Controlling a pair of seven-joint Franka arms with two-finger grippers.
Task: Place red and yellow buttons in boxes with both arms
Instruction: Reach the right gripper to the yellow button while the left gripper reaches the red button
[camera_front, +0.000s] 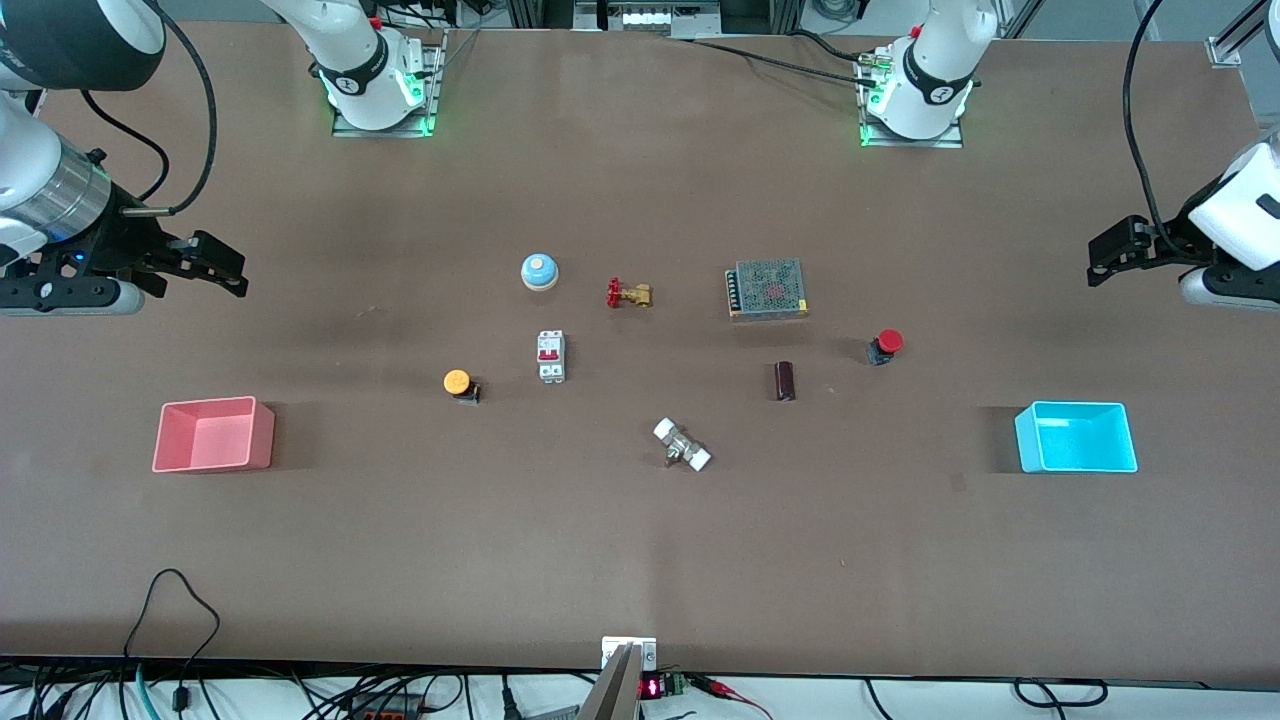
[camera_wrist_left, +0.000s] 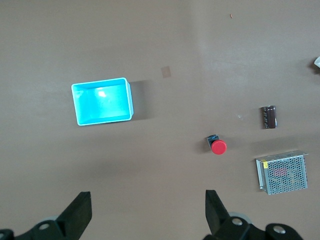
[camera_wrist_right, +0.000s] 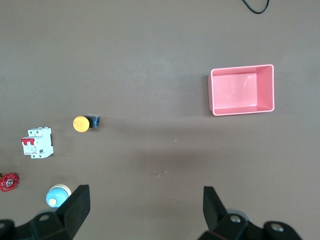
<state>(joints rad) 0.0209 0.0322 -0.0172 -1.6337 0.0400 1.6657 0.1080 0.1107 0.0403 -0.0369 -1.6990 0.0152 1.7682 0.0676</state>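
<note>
The red button (camera_front: 885, 346) lies on the table, farther from the front camera than the cyan box (camera_front: 1078, 466). The yellow button (camera_front: 460, 384) lies beside the pink box (camera_front: 213, 457), toward the table's middle. Both boxes are empty. My left gripper (camera_front: 1115, 255) is open and empty, high over the left arm's end of the table; its view shows the cyan box (camera_wrist_left: 131, 99) and the red button (camera_wrist_left: 217, 146). My right gripper (camera_front: 215, 265) is open and empty, high over the right arm's end; its view shows the pink box (camera_wrist_right: 242, 110) and the yellow button (camera_wrist_right: 84, 123).
Mid-table lie a blue-and-white bell (camera_front: 539, 271), a brass valve with red handle (camera_front: 628, 294), a white circuit breaker (camera_front: 551, 356), a mesh power supply (camera_front: 767, 289), a dark cylinder (camera_front: 785, 381) and a white-ended metal fitting (camera_front: 682, 445).
</note>
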